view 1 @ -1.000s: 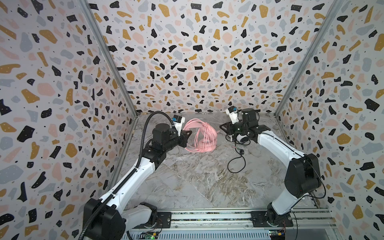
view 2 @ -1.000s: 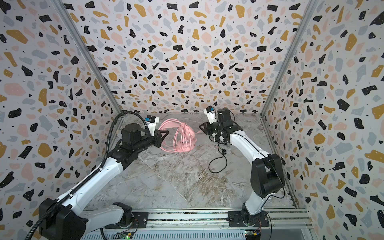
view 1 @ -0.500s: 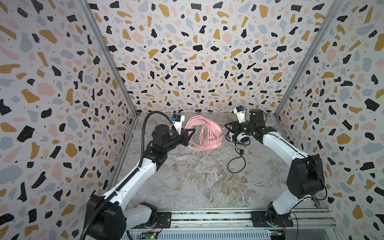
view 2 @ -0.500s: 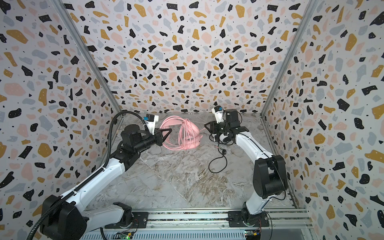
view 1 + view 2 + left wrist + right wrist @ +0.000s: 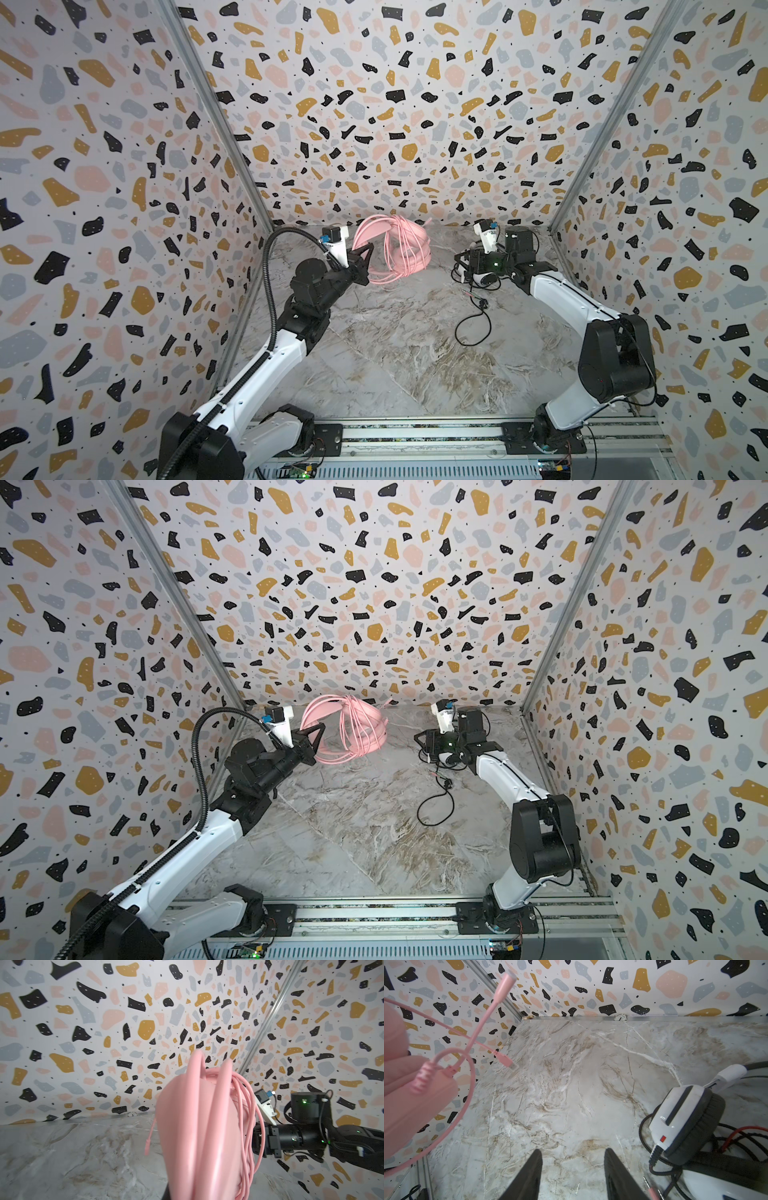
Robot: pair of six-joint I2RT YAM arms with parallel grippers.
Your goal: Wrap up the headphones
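My left pincer (image 5: 362,254) is clamped on the pink headset (image 5: 395,245), held up at far centre. My right pincer (image 5: 573,1152) stands apart and empty, with the white headset (image 5: 685,1118) just beside it on the counter (image 5: 395,353).

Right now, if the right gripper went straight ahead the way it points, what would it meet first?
Most likely the bare tabletop, then the back wall. The right gripper, open, aims between the pink headphones and the white headphones, though depth is hard to judge.
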